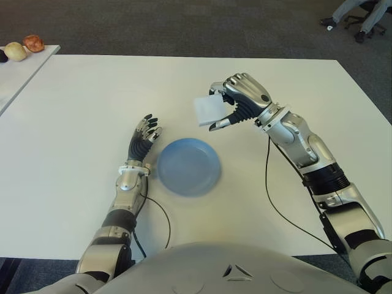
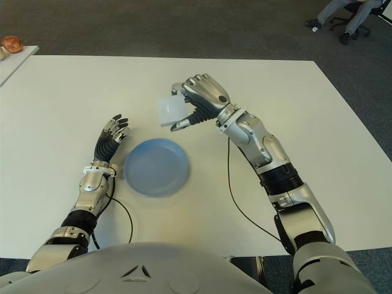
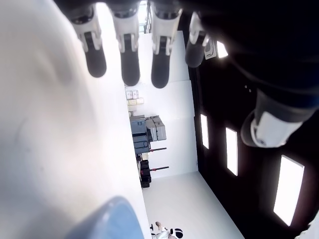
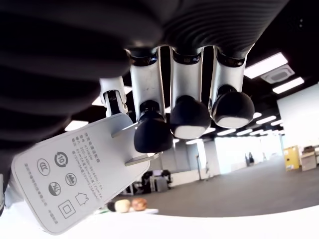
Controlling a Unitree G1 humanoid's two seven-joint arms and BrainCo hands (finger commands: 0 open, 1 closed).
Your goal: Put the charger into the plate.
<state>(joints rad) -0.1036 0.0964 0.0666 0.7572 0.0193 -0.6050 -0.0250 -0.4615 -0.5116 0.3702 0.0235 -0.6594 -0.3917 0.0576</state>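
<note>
A white square charger [image 1: 209, 109] hangs in the air above the table, just beyond the far right rim of the blue plate [image 1: 188, 166]. My right hand [image 1: 236, 101] is shut on the charger; in the right wrist view the fingertips [image 4: 152, 133] curl over its metal prongs and its printed face [image 4: 75, 177] shows. The plate lies flat on the white table [image 1: 79, 116] with nothing in it. My left hand [image 1: 145, 136] shows just left of the plate, fingers straight and holding nothing.
A second white table [image 1: 18, 67] at the far left carries two round fruits [image 1: 24, 48]. A person's legs and an office chair [image 1: 362, 18] show on the dark carpet at the far right. Black cables [image 1: 269, 196] trail from both forearms over the table.
</note>
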